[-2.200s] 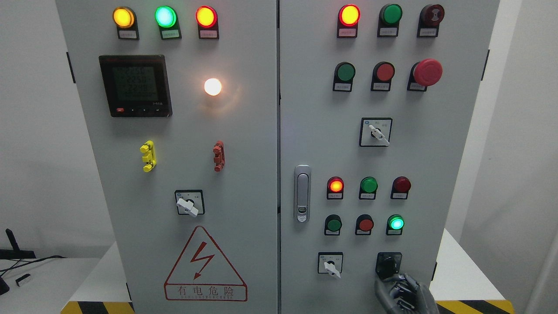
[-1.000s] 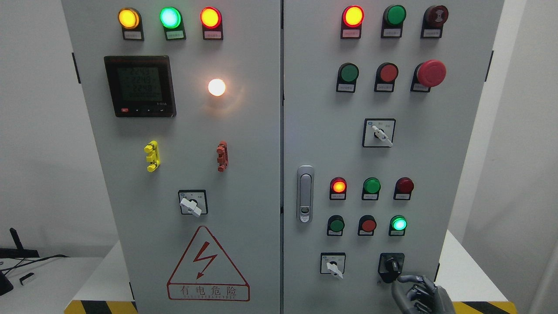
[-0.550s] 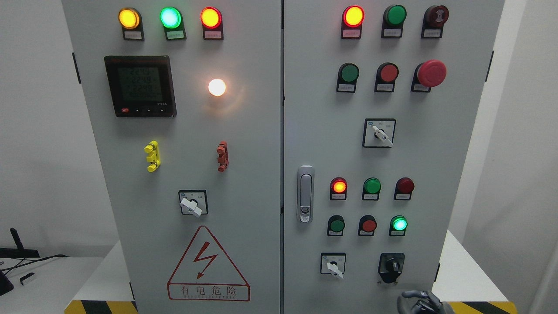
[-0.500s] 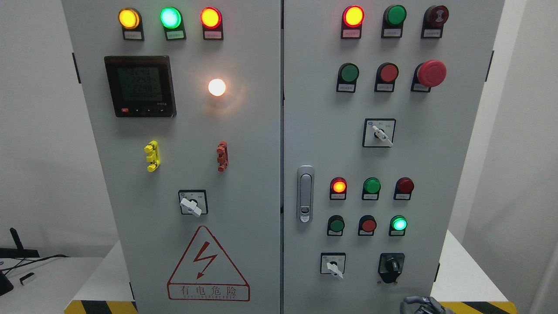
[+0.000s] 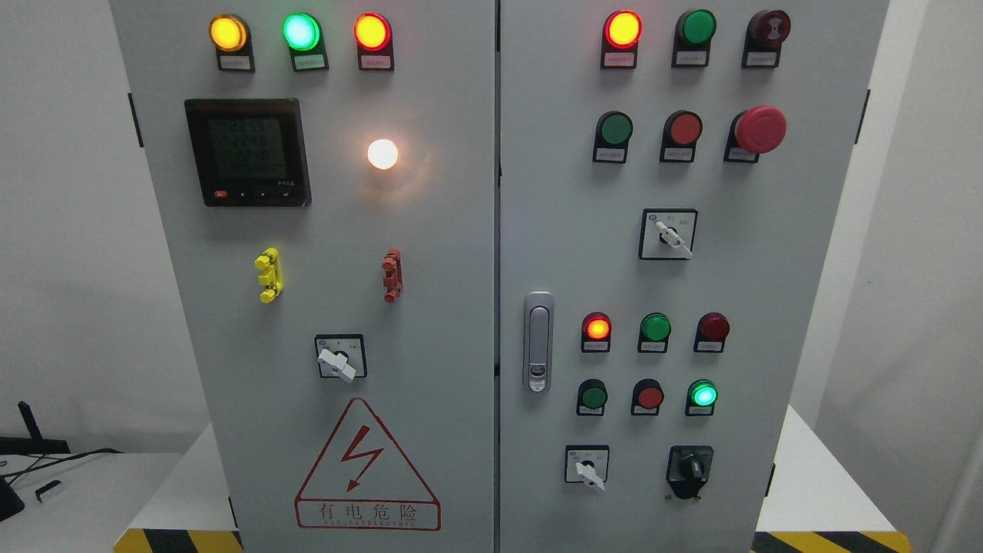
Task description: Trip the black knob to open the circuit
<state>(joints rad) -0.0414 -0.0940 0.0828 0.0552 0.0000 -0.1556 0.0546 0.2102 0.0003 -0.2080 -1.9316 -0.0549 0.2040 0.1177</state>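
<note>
At the upper left of the frame your meter [image 5: 247,152] and the white lamp [image 5: 382,153] beside it are lit, as before. Move right to the lower right: the black knob [image 5: 690,468] now stands clear, handle upright, below the lit green light [image 5: 702,395]. The right hand that hung just under it a moment ago has dropped out of frame, so its fingers cannot be judged. The turn looks finished.
</note>
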